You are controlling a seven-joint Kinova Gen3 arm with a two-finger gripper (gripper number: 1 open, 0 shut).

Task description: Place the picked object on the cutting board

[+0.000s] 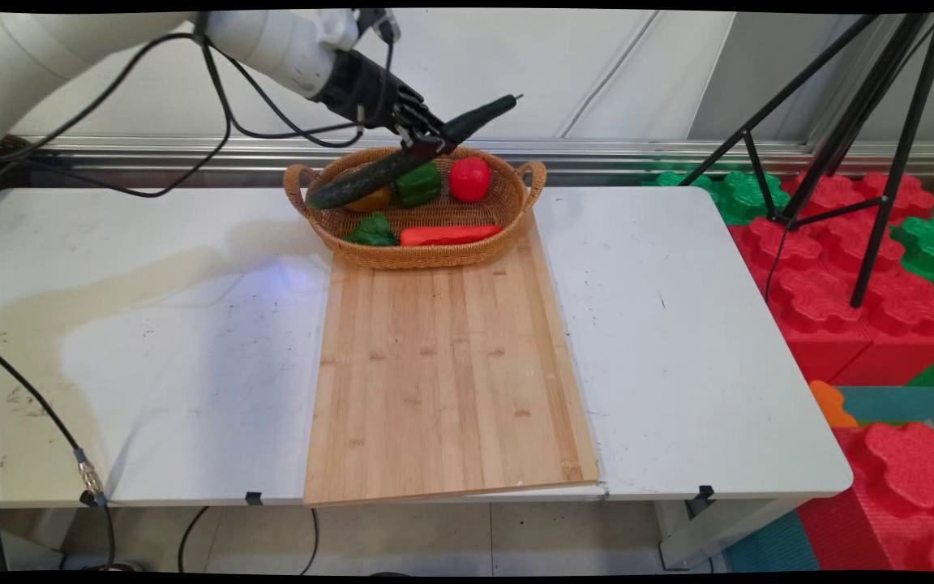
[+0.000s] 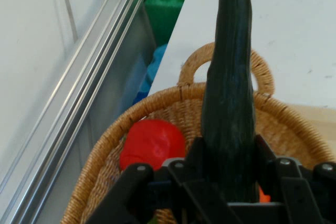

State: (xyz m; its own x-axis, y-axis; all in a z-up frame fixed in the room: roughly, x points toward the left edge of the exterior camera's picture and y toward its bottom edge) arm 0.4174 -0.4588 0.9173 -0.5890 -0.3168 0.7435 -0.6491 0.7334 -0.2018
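— What do we have at the far edge of the table (image 1: 151, 324)?

— We see the black gripper (image 1: 422, 142) pinching a long dark-green cucumber (image 1: 402, 158), its fingers closed on it near mid-length. The cucumber hangs in the air above the wicker basket (image 1: 434, 255), clear of the produce inside.

— And its long axis?

— It runs on a slant in our main view: the low end points to the left over the basket's left handle, the high end with the stem rises to the right, toward the wall. In our hand view the cucumber (image 2: 229, 93) stands straight up between the fingers (image 2: 131, 182), across the closing line, with the basket rim (image 2: 157, 103) and right handle beyond it.

— What lies under it?

— We count a red tomato (image 1: 469, 178), a green pepper (image 1: 418, 185), an orange piece half hidden beneath the cucumber, a leafy green (image 1: 373, 231) and a carrot (image 1: 449, 235). The basket sits on the far end of the wooden cutting board (image 1: 443, 381), which stretches toward us, bare.
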